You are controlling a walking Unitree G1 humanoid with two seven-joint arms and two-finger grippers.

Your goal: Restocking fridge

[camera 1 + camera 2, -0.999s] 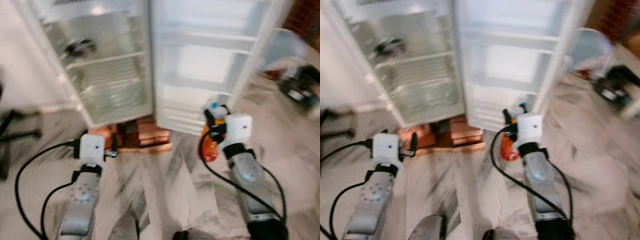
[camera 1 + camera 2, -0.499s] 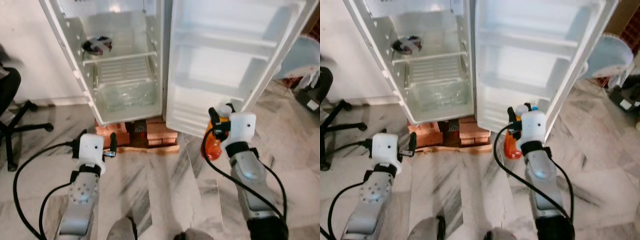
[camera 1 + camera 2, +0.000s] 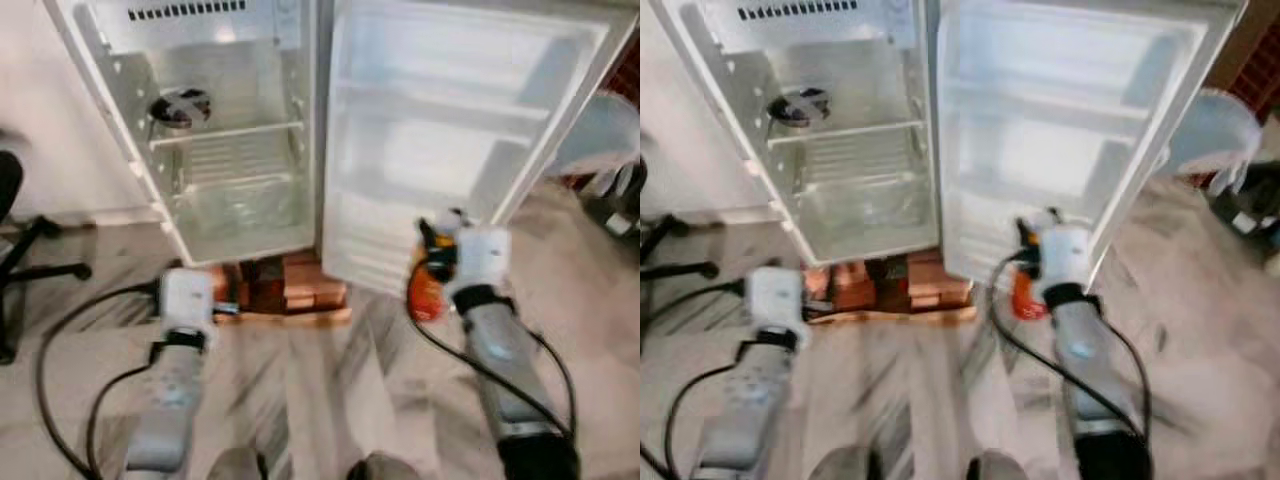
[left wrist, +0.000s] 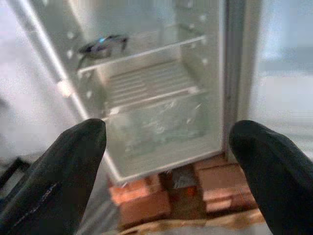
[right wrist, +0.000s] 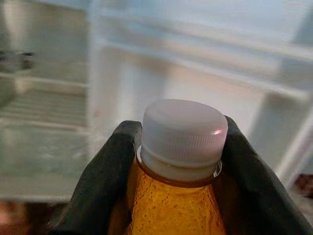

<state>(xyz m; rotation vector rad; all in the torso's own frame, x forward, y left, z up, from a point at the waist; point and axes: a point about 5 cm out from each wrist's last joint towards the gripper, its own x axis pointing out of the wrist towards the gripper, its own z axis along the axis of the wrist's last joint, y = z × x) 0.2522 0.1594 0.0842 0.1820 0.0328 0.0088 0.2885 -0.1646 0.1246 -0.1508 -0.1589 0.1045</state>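
While my right gripper (image 5: 178, 161) pinches an orange bottle (image 5: 171, 210), no label legible, left gripper (image 4: 166, 161) spread w/ fridge (image 3: 230, 130) open.

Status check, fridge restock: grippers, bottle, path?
Right gripper shut on orange bottle, facing open fridge door. Left gripper open, empty. Nothing blocking door shelves.

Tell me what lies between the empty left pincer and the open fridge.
In the left wrist view, the open left pincer faces the fridge; between them lie the bricks under the fridge and a strip of bare floor.
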